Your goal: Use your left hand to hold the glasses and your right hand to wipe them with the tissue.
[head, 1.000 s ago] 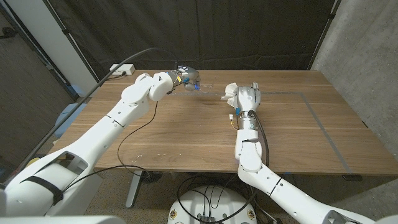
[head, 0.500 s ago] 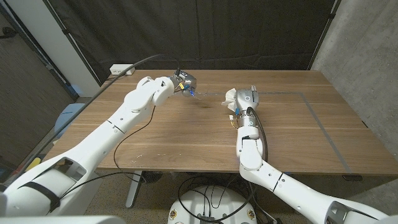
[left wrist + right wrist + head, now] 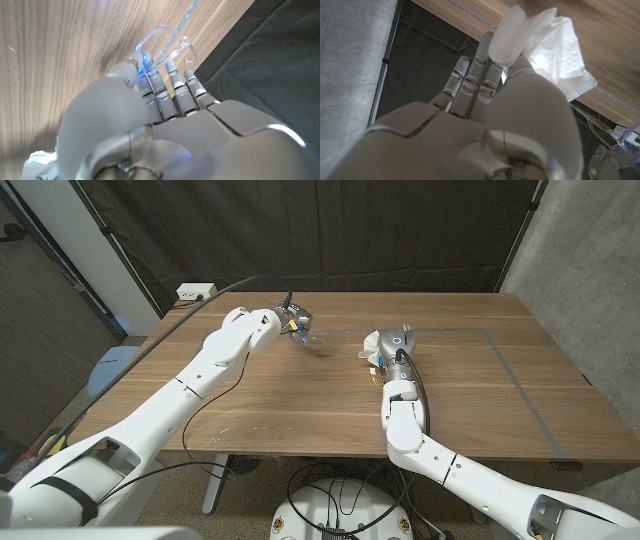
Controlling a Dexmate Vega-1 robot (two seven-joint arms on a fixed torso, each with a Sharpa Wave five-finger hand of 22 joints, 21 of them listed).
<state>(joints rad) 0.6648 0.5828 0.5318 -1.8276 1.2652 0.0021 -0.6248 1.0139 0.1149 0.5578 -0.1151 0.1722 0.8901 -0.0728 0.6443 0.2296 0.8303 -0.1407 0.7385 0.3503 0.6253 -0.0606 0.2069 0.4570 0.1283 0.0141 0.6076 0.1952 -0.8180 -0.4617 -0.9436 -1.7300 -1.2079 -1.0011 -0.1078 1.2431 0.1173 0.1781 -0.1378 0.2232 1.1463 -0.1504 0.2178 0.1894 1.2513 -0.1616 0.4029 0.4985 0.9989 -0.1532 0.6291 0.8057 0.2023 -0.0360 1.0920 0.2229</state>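
My left hand [image 3: 293,316] is raised over the far middle of the wooden table [image 3: 300,395], and it grips clear glasses [image 3: 305,328]. In the left wrist view its fingers [image 3: 170,85] curl around the transparent frame of the glasses [image 3: 165,42], whose lens and arm stick out past the fingertips. My right hand [image 3: 393,345] hovers a short way to the right of the left one and holds a crumpled white tissue [image 3: 372,345]. The right wrist view shows the tissue [image 3: 545,45] bunched between the thumb and the fingers [image 3: 475,75]. The two hands are apart.
A white power strip [image 3: 196,290] lies at the table's far left corner with a dark cable running from it. A thin taped rectangle [image 3: 500,350] marks out most of the table. A black curtain hangs behind the table.
Both hands have moved down toward the table. The left hand lowered the glasses and turned slightly toward the right hand. The right hand lowered the tissue and drew slightly nearer.
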